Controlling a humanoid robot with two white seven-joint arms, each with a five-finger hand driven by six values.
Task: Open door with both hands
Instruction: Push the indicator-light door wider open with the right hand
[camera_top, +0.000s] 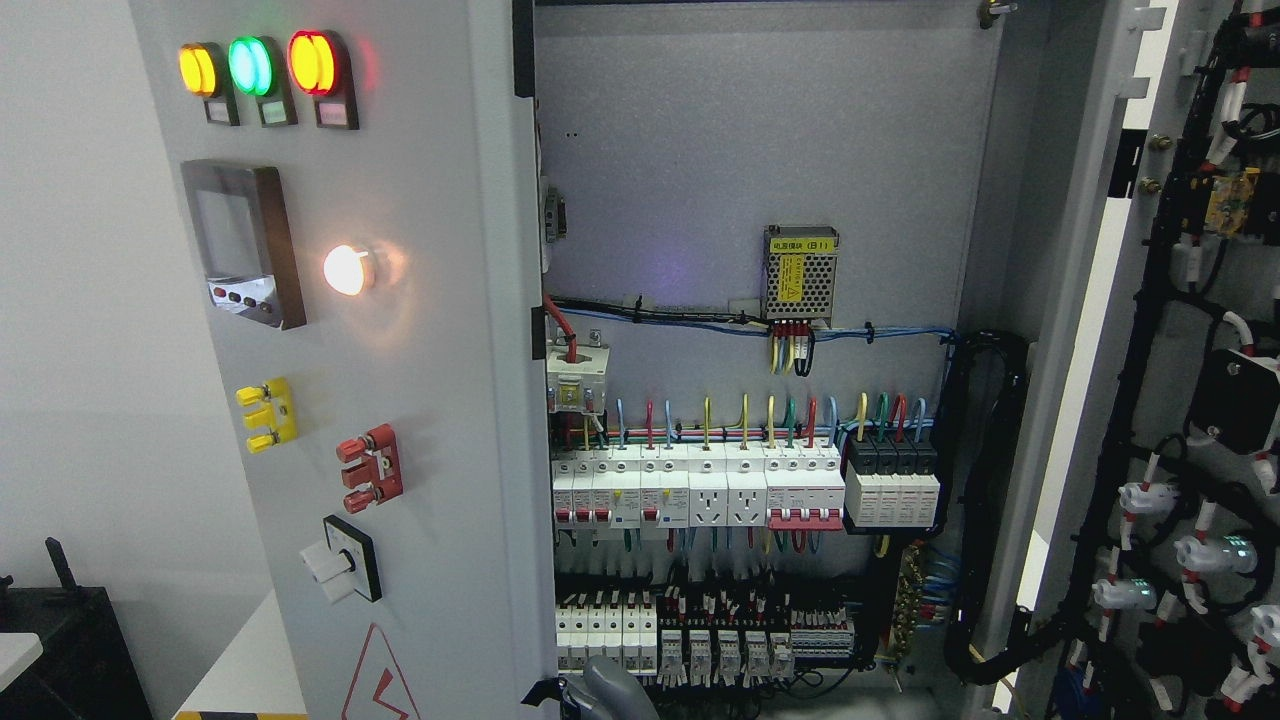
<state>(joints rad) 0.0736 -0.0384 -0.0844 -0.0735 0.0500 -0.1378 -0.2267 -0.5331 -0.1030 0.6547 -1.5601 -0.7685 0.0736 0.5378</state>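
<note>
Head view shows us only a grey piece of one hand (610, 690) at the bottom edge, near the left door's (400, 400) inner edge; we cannot tell its grip, nor which arm it belongs to. Our judgement: push that edge outward steadily, clear of the breakers (700, 490). Both doors stand tall; the right door (1130, 300) already swings wide.

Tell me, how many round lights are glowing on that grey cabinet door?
4. Three sit in a row at the top of the left door: a yellow light, a green light and a red light. A white light glows lower down, beside the display panel.
</note>
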